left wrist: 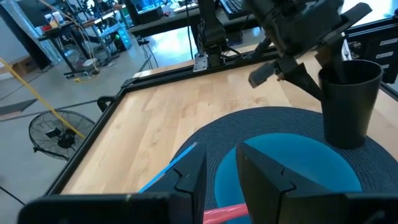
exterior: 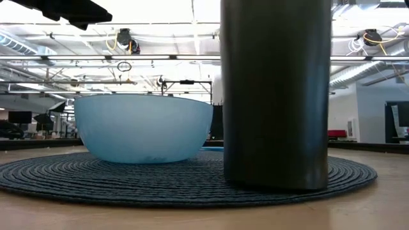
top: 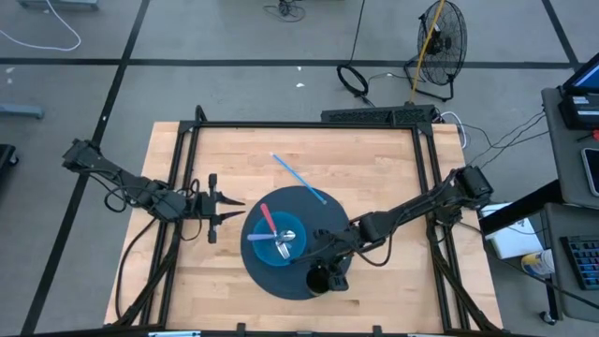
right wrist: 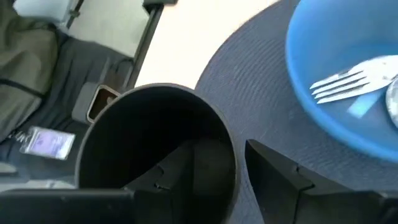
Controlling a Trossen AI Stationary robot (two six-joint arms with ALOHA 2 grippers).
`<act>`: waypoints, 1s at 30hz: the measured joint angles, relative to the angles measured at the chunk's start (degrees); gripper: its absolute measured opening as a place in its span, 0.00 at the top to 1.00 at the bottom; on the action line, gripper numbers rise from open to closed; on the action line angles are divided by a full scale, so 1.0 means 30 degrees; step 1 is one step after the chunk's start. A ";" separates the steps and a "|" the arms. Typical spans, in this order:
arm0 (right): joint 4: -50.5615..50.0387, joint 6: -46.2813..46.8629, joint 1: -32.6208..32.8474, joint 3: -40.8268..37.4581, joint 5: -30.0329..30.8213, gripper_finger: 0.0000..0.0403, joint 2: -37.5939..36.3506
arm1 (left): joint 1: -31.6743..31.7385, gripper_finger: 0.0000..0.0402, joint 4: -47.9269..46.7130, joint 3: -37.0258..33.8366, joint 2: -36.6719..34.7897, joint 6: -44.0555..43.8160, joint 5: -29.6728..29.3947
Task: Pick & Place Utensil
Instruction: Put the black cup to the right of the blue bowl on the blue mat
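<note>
Right hand (top: pixel 323 255) is part-open astride the wall of the black cup (top: pixel 320 277) at the mat's (top: pixel 309 201) five o'clock edge. Fork (top: pixel 284 245) is lying in the blue bowl (top: pixel 273 230) at mat centre, while the left hand (top: pixel 232 210) is waiting part-open at nine o'clock above the tabletop (top: pixel 374 159).

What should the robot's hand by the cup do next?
Probably close the right gripper on the cup's wall. Its fingers are open and empty, the cup looks empty, and the fork lies in the bowl.
</note>
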 joint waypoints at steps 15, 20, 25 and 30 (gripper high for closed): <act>0.0204 -0.0574 -0.0059 -0.0003 0.0024 0.82 -0.0119 | -0.0007 0.77 -0.0007 0.0000 0.0000 0.0153 0.0007; 0.0175 -0.0769 -0.0059 -0.0003 0.0090 0.95 -0.0119 | -0.0007 0.77 -0.0007 -0.0007 0.0000 0.0145 0.0007; -0.0026 -0.0744 -0.0059 -0.0025 0.0026 0.97 -0.0105 | -0.0007 0.77 -0.0007 0.0000 0.0000 0.0117 0.0007; -0.0212 -0.0941 -0.0059 -0.0033 0.0032 0.98 -0.0346 | -0.0004 0.77 -0.0012 -0.0004 0.0000 0.0114 0.0015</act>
